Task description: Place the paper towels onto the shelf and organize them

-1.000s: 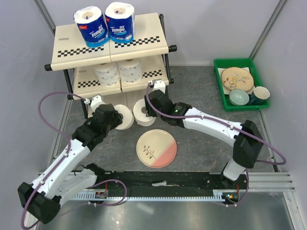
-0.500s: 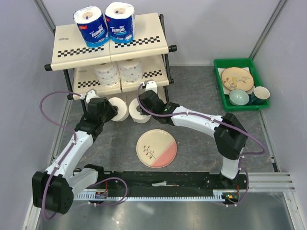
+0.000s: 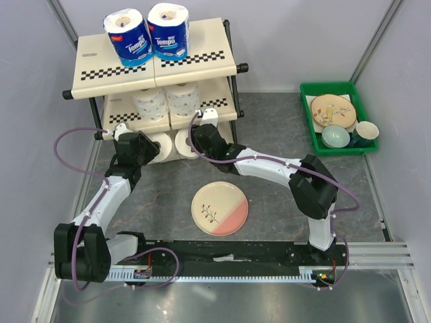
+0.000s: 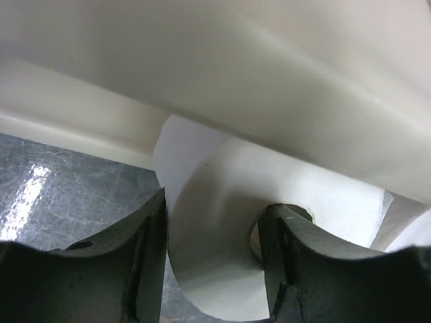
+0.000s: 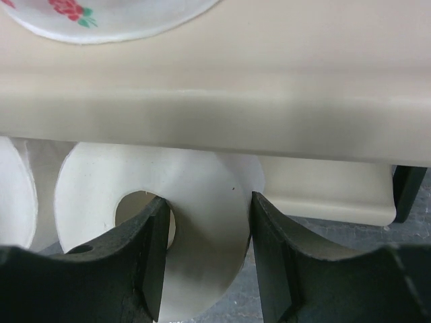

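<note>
The shelf (image 3: 202, 57) stands at the far left of the table (image 3: 283, 215). Two wrapped rolls (image 3: 128, 35) (image 3: 168, 30) stand side by side on its top tier, and two bare rolls (image 3: 150, 103) (image 3: 183, 99) stand side by side on the middle tier.

Two more bare rolls lie on their sides, slightly apart, at the front of the bottom tier and partly under the middle panel. The left gripper (image 3: 147, 149) holds the left roll (image 3: 161, 146). Its wrist view shows the fingers (image 4: 145, 256) pinching the roll's wall (image 4: 215, 269), one in the core and one outside. The right gripper (image 3: 197, 140) holds the right roll (image 3: 185, 142) the same way, its fingers (image 5: 269, 256) closed on the paper wall (image 5: 202, 202). Whether either roll rests on the bottom panel cannot be told.

A plate (image 3: 219, 208) lies near the arms' bases. A green tray (image 3: 343, 151) of dishes sits at the far right.
</note>
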### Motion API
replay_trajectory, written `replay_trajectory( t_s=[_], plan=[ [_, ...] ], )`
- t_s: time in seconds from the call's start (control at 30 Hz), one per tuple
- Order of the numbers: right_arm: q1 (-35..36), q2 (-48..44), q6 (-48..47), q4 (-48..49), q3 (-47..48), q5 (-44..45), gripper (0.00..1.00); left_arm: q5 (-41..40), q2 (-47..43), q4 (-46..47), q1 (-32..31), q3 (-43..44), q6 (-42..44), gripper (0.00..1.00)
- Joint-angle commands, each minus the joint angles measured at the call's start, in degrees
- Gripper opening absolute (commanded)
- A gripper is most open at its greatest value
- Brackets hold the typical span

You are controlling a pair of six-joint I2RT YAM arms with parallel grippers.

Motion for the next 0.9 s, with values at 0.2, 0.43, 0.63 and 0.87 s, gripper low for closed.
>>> replay_trajectory(
  t_s=[0.2,0.43,0.63,0.87],
  plan=[
    [-0.8,3.6,-1.3,9.8,3.8,1.9,0.15,2.0,5.8,12.6,1.2,1.7,-0.1,0.02],
    [-0.9,4.9,-2.6,12.0,4.3,3.6,0.15,1.2,7.5,12.6,1.7,2.8,1.1,0.02],
    [-1.0,5.2,-2.9,16.6,2.7,4.0,0.16,1.1,7.8,12.3,2.2,3.4,1.6,0.01],
    [-1.1,5.9,-3.4,20.6,0.9,3.7,0.18,1.2,7.4,15.1,2.6,2.6,0.7,0.02]
  ],
)
